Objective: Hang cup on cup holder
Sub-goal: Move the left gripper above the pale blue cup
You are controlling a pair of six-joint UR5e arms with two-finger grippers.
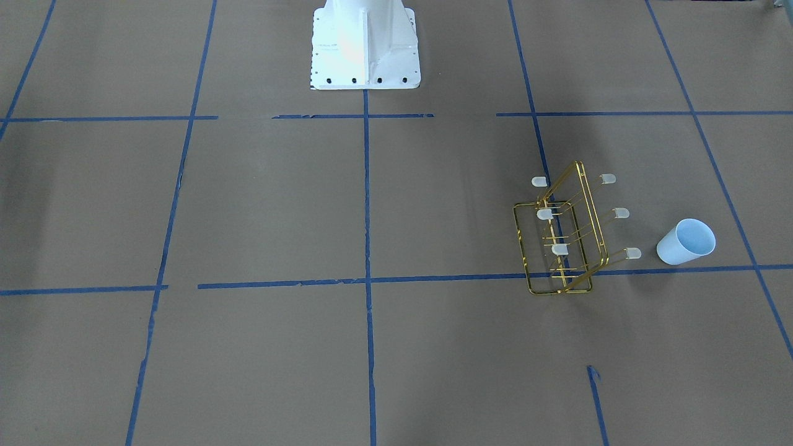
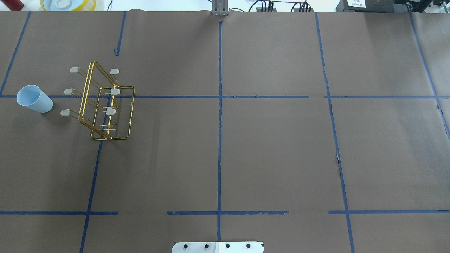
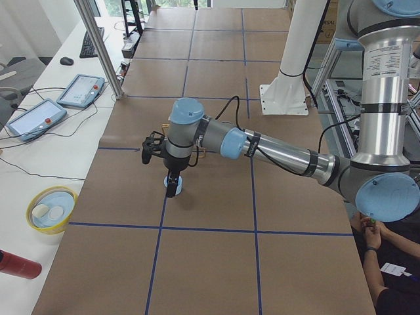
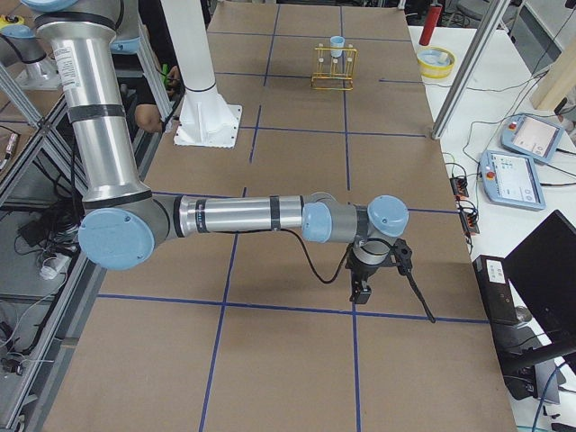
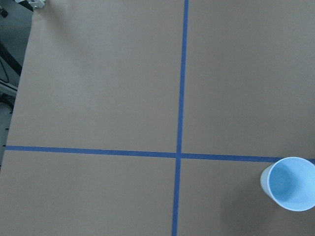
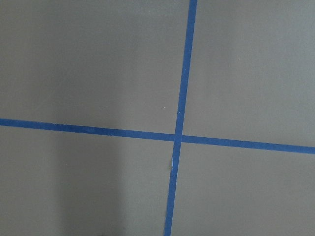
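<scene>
The cup, a plain pale blue tumbler, stands upright on the brown table just left of the cup holder, a gold wire rack with whitish caps. In the front view the cup stands right of the cup holder; no arm shows in either view. The left wrist view looks down on the cup at bottom right. In the exterior left view my left gripper points down at a pale blue thing on the table; I cannot tell its state. My right gripper hangs low over bare table; I cannot tell its state.
The white robot base stands at the table's robot side. A yellow bowl, a red bottle and teach pendants lie on the side bench. A metal post rises at the table edge. Blue tape lines grid the paper.
</scene>
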